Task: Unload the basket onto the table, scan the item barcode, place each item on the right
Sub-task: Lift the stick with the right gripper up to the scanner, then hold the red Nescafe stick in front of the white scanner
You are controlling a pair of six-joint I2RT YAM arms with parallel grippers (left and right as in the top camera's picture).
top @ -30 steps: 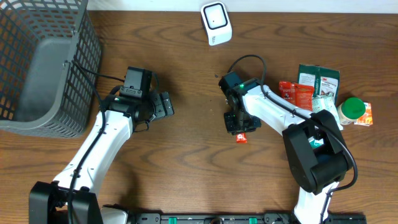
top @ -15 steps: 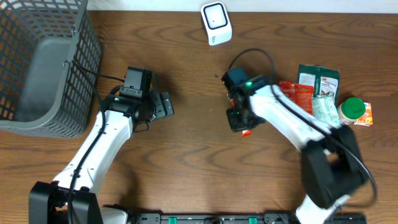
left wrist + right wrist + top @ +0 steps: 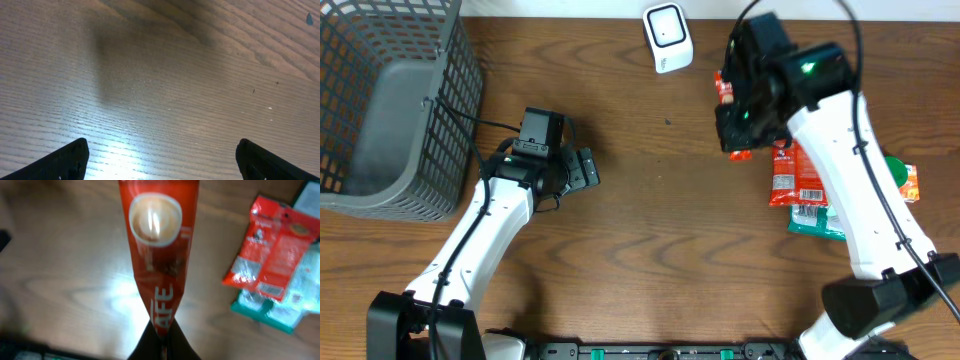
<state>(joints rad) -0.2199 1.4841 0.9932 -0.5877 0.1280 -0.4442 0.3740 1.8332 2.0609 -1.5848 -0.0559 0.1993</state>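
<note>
Right hand [image 3: 161, 342] lifted near scanner [image 3: 666, 36], pinching slim glossy red sachet [image 3: 159, 255].

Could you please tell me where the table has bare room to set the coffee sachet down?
The widest bare wood is the table's middle, between the left gripper and the red snack packet, below the scanner. The right edge is crowded: snack packet, teal packet, green-capped bottle. The wire basket fills the far-left corner.

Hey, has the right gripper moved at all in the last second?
Yes. In the overhead view the right gripper, shut on the red sachet, has shifted toward the picture's top and rightward, ending nearer the white scanner.
</note>
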